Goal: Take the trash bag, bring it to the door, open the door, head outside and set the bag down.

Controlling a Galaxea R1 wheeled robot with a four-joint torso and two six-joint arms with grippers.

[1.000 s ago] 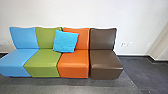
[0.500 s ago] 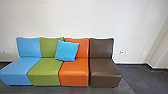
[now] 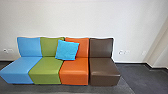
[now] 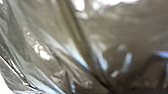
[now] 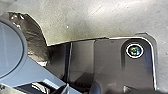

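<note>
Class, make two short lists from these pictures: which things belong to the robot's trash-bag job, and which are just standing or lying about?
Part of the job:
trash bag, shiny and creased, close to the left wrist camera

Just there:
light-blue cushion, propped across two seats
blue seat
green seat
orange seat
brown seat

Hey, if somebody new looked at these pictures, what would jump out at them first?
Probably the row of blue, green, orange and brown seats by the pale wall, with a bright blue cushion leaning where green meets orange. Next, the shiny, creased trash bag large in the left wrist view.
</note>
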